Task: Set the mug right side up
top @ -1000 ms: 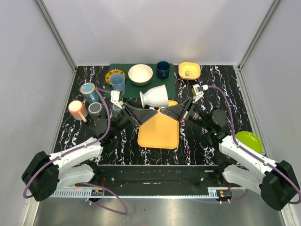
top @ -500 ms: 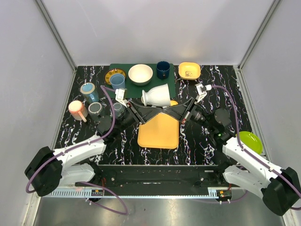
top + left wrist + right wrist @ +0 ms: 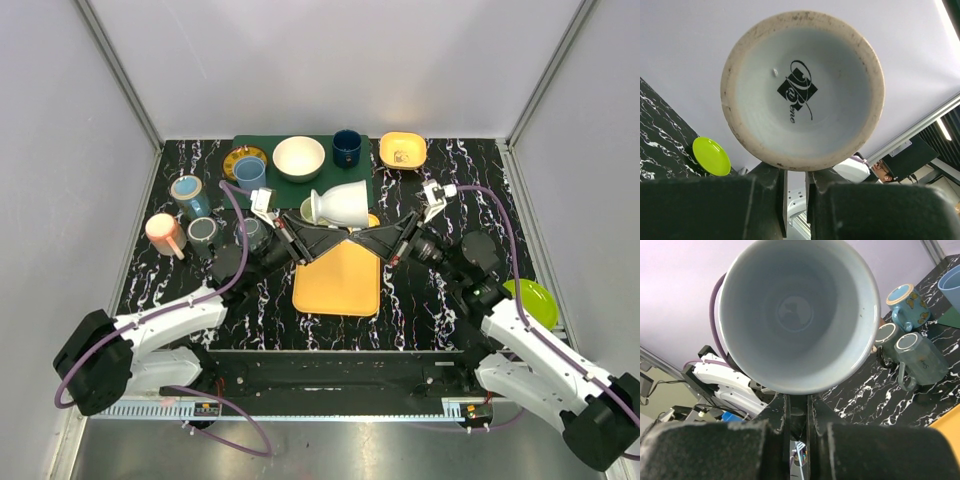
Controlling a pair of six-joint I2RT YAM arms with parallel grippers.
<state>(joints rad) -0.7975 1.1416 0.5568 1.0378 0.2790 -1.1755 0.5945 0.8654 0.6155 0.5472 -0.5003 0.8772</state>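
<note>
Black marbled table [image 3: 440, 300], grey walls closing it in at 9, 12 and 3 o'clock. The white mug [image 3: 343, 205] is held on its side above the orange tray [image 3: 340, 280], at the tray's 12 o'clock edge, with its mouth toward 3 o'clock. The left gripper [image 3: 303, 222] clamps its handle from 9 o'clock, and the right gripper [image 3: 372, 232] pinches its handle from 4 o'clock. Crockery crowds the green mat [image 3: 355, 180] at 12. Open surface shows at the tray's 4 and 8 o'clock.
</note>
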